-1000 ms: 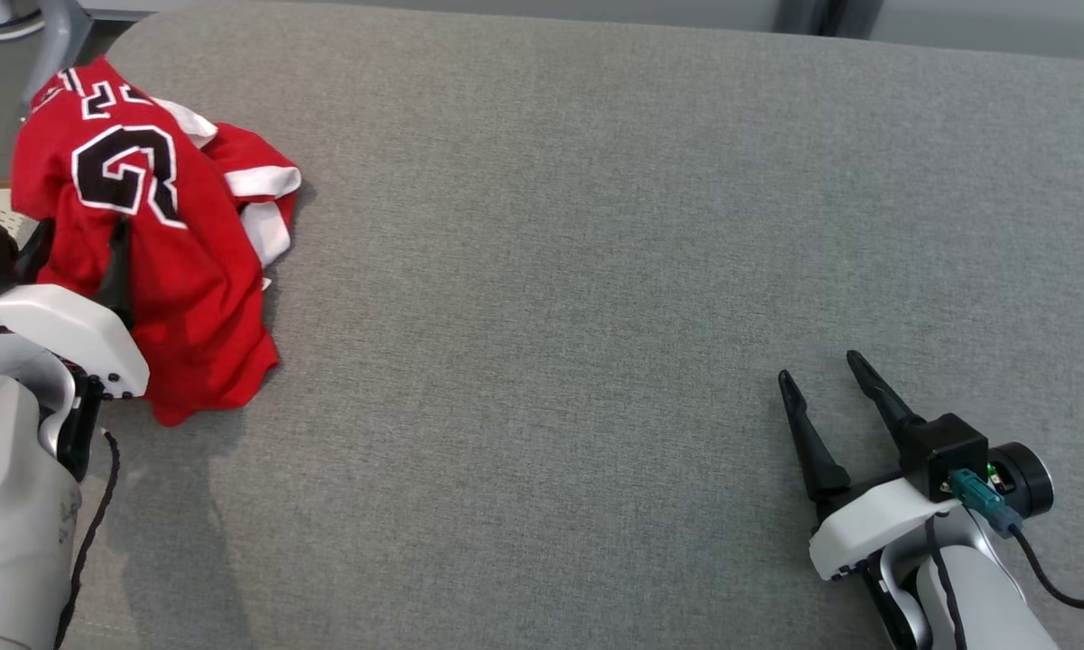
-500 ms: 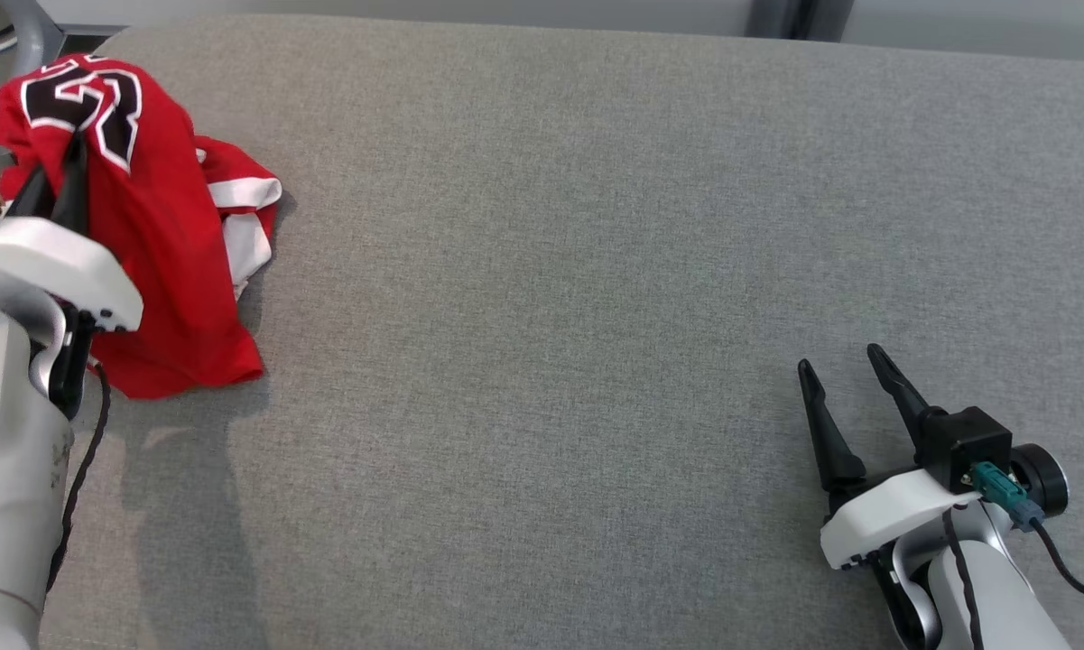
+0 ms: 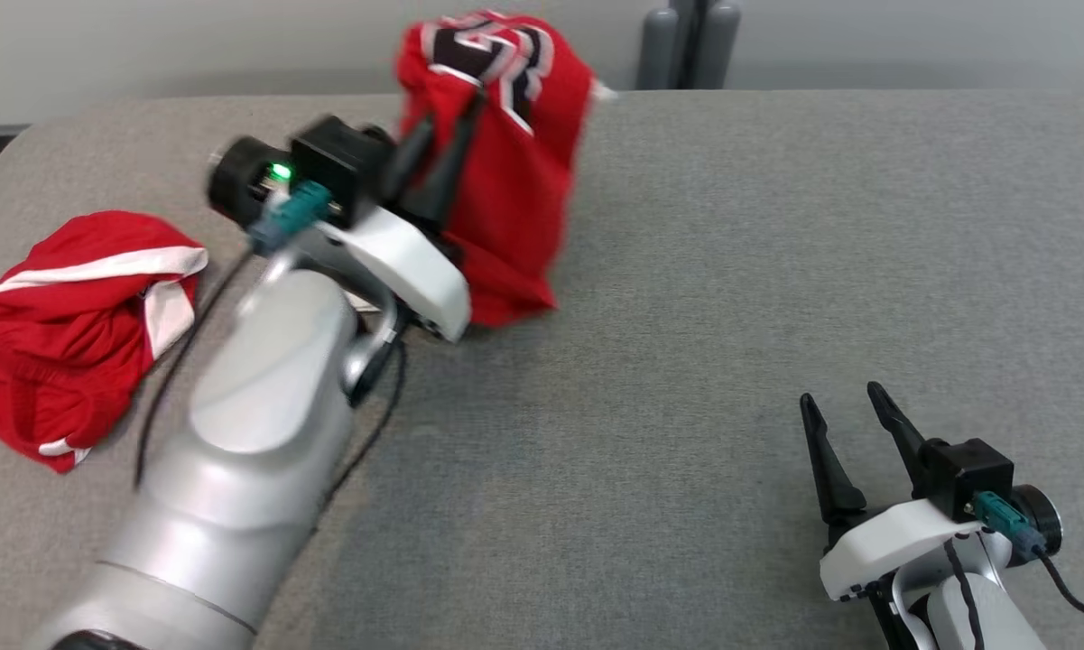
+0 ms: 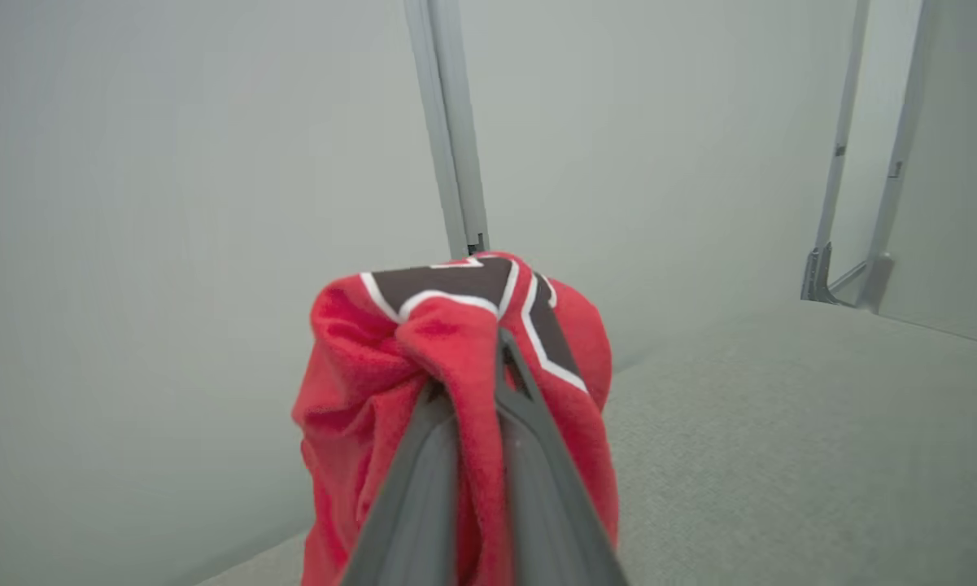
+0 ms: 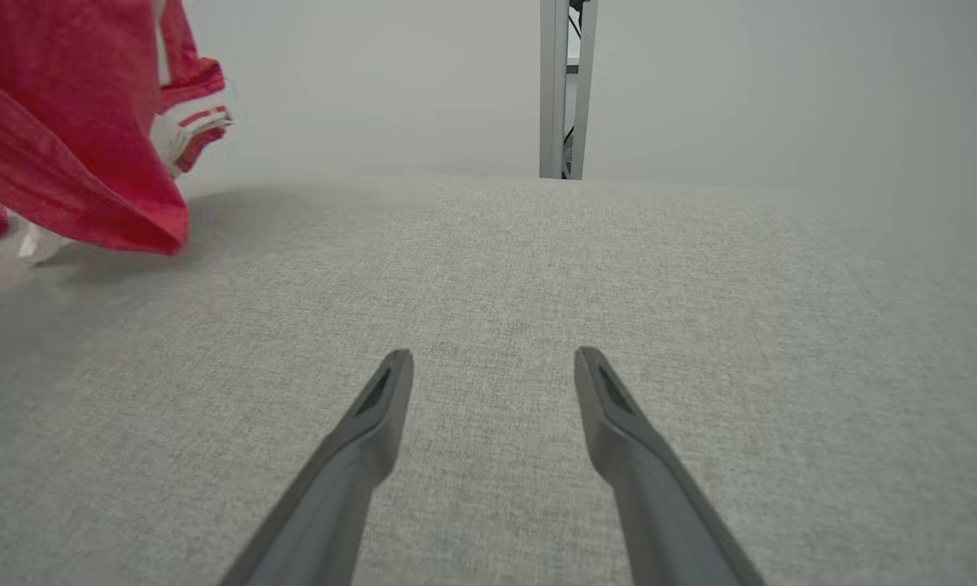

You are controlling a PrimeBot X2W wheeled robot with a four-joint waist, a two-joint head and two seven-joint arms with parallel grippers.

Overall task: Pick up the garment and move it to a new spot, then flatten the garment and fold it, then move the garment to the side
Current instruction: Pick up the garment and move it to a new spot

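A red garment (image 3: 505, 162) with black, white-edged numbers hangs bunched above the grey surface near the back middle of the head view, its lower hem close to the cloth. My left gripper (image 3: 447, 113) is shut on its top fold. In the left wrist view that gripper (image 4: 468, 378) pinches the red garment (image 4: 358, 407) between its grey fingers (image 4: 411, 488). My right gripper (image 3: 835, 397) stands open over bare surface at the lower right. From the right wrist, the right gripper (image 5: 492, 358) holds nothing, and the garment (image 5: 65, 155) hangs at the far left.
A second red piece with white stripes (image 3: 72, 316) lies crumpled at the left of the grey padded surface (image 3: 731, 271). Grey posts (image 3: 686, 45) stand behind the back edge. A pale wall runs behind.
My left gripper has shut on the garment, lifted it and carried it right, toward the middle. The red striped piece stayed lying at the left. The head camera has shifted. The right gripper moved a little.
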